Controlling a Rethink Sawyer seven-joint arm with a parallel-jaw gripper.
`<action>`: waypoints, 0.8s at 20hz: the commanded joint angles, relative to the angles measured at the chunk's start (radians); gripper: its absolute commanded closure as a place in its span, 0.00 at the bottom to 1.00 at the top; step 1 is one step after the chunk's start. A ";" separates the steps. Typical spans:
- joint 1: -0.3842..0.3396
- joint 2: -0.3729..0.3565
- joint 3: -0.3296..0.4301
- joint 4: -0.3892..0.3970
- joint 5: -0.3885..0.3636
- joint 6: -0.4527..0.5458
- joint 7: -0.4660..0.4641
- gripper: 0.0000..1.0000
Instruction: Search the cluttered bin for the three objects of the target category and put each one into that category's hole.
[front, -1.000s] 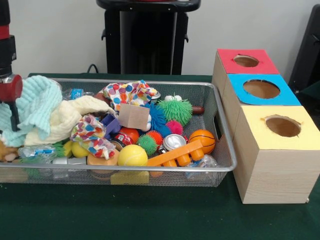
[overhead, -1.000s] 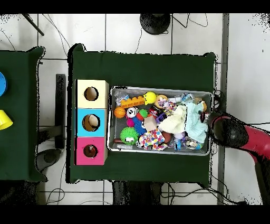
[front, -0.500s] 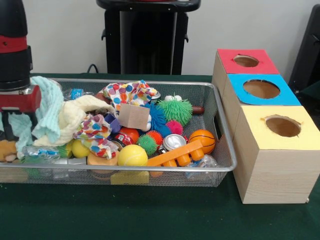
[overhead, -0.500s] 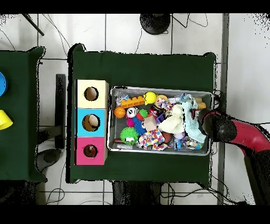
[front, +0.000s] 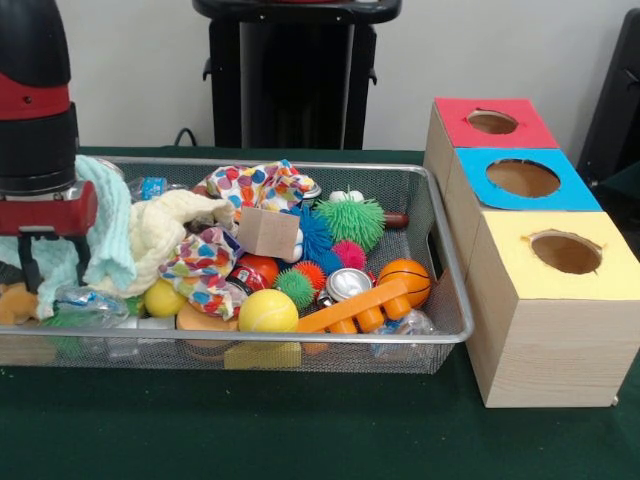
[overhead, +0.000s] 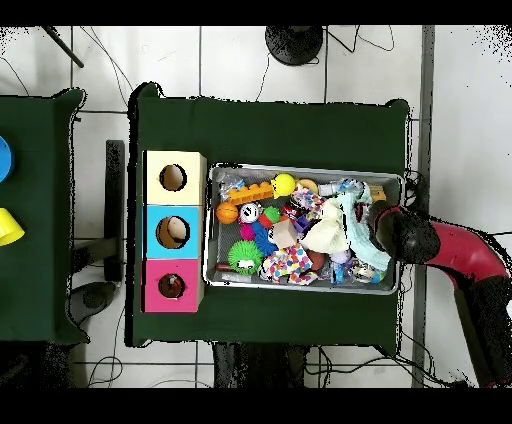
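Observation:
A wire mesh bin (front: 445, 250) holds mixed clutter: a mint cloth (front: 108, 225), a cream cloth (front: 168, 222), two polka-dot cloths (front: 255, 185), balls and spiky toys. My gripper (front: 57, 265) is low at the bin's left end, open, with its black fingers (front: 30, 265) apart and the mint cloth draped between and beside them. From overhead the arm's head (overhead: 392, 230) covers the gripper at the bin's right end, beside the mint cloth (overhead: 352, 212). Three wooden boxes stand beside the bin, with red (front: 495, 122), blue (front: 522, 178) and yellow (front: 565, 252) holed tops.
A yellow ball (front: 267, 311), a small basketball (front: 404, 280), a green spiky ball (front: 352, 222), an orange toy (front: 352, 308), a can (front: 347, 284) and a wooden block (front: 267, 232) fill the bin's middle and right. The pedestal (front: 295, 75) stands behind.
The arm has moved inward over the bin's end and come lower. The mint cloth has bunched up and shifted toward the bin's middle, nudging the cream and polka-dot cloths.

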 joint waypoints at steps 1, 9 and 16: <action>0.000 0.073 0.024 -0.031 -0.012 0.010 -0.071 0.00; -0.045 0.052 0.073 0.000 0.040 0.080 -0.128 0.00; -0.047 -0.004 0.075 0.025 0.061 0.120 -0.138 0.00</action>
